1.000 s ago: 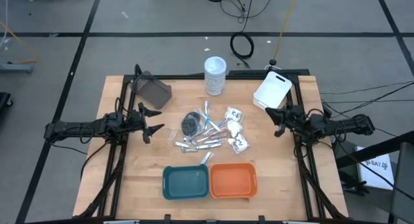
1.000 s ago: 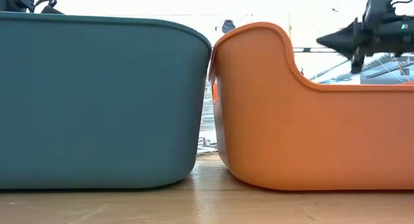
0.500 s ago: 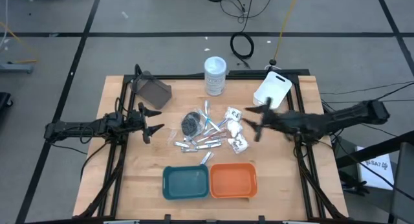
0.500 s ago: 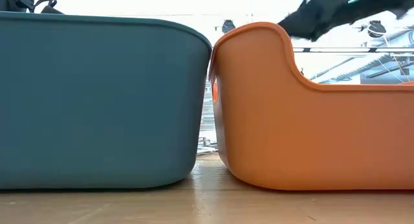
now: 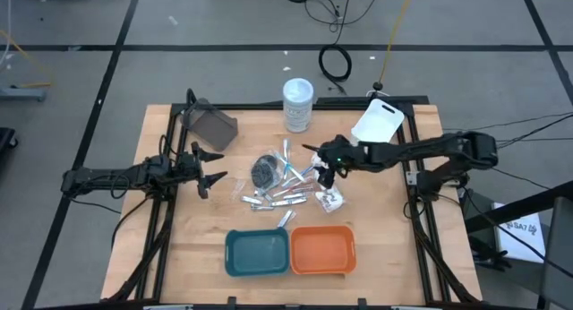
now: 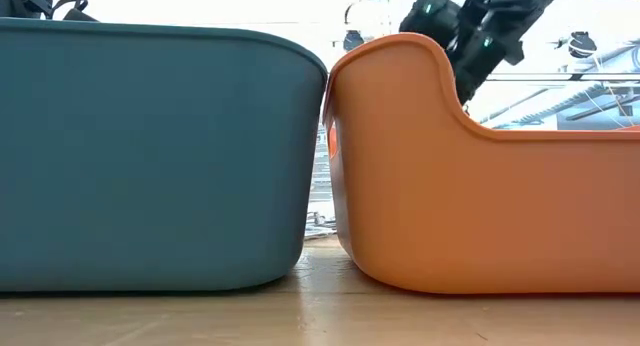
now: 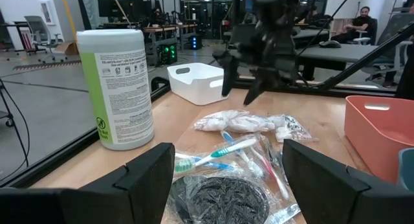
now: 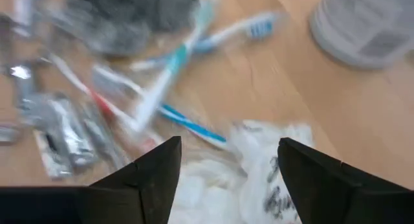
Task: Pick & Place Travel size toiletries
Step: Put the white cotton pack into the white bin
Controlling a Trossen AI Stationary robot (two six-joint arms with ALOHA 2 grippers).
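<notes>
Glossy plastic fills the nearest edge of the wooden table point(image 5: 179, 256), where a teal tray point(image 5: 257, 252) and an orange tray point(image 5: 322, 249) sit side by side, their smooth walls blocking most of the low view. Just beyond them lies the heap of travel size toiletries point(image 5: 291, 180): slim silvery tubes, crinkled clear wrappers holding toothbrushes point(image 7: 223, 153), a dark round bundle point(image 5: 264, 170) and soft white packets point(image 5: 324, 177) with black print. Above the white packets hangs the right gripper point(image 5: 324, 169), its dark fingers point(image 8: 152, 175) spread wide and holding nothing. At the left edge of the table the left gripper point(image 5: 211, 167) waits, jaws likewise wide apart. Farther back stand a tall white-lidded jar point(image 5: 298, 104), a dark angular box point(image 5: 211, 126) and a white bin point(image 5: 376, 126).
</notes>
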